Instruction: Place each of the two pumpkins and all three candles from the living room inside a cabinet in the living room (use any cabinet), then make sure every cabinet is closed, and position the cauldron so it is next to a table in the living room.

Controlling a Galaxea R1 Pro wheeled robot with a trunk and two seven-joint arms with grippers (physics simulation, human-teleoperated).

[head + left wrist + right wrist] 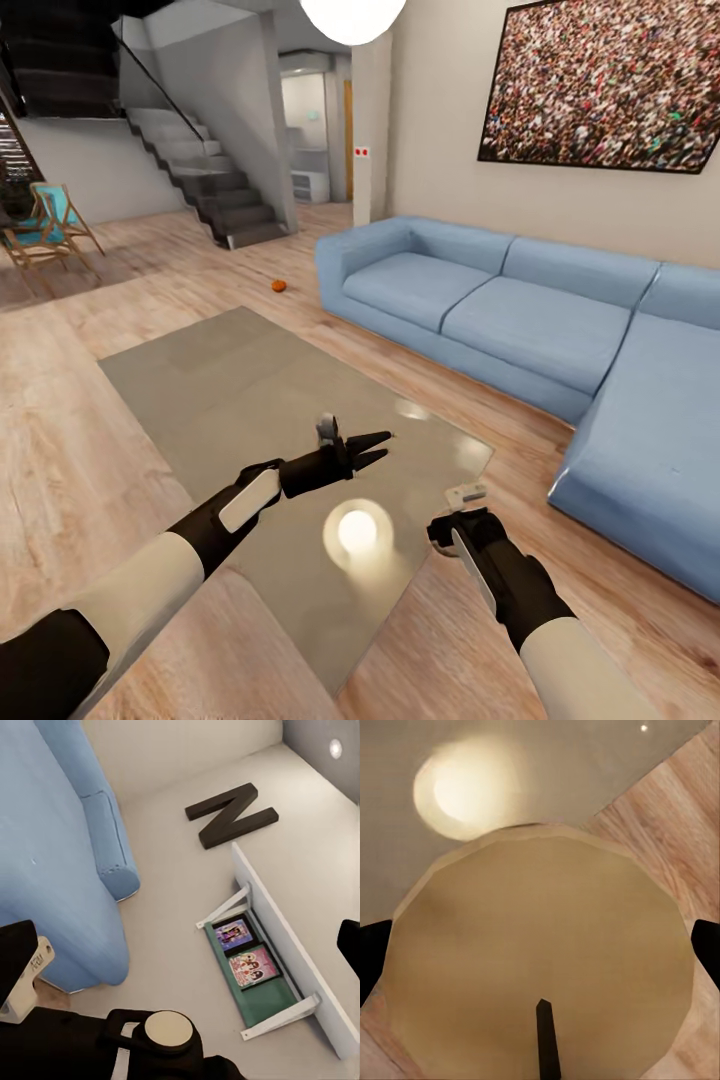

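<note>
Over table (pixel 200 390) | one pumpkin (pixel 279 286) | left gripper (pixel 378 448) apart | right gripper (pixel 462 500) clamping candle (pixel 540 960)

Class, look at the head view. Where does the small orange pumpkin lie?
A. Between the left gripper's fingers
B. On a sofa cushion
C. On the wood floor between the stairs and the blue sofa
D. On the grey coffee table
C: the pumpkin sits on the bare wood floor, beyond the coffee table, between the stairs and the end of the blue sofa.

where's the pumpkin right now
In the head view, one pumpkin lies on the wood floor beyond the table, between the stairs and the sofa.
</note>
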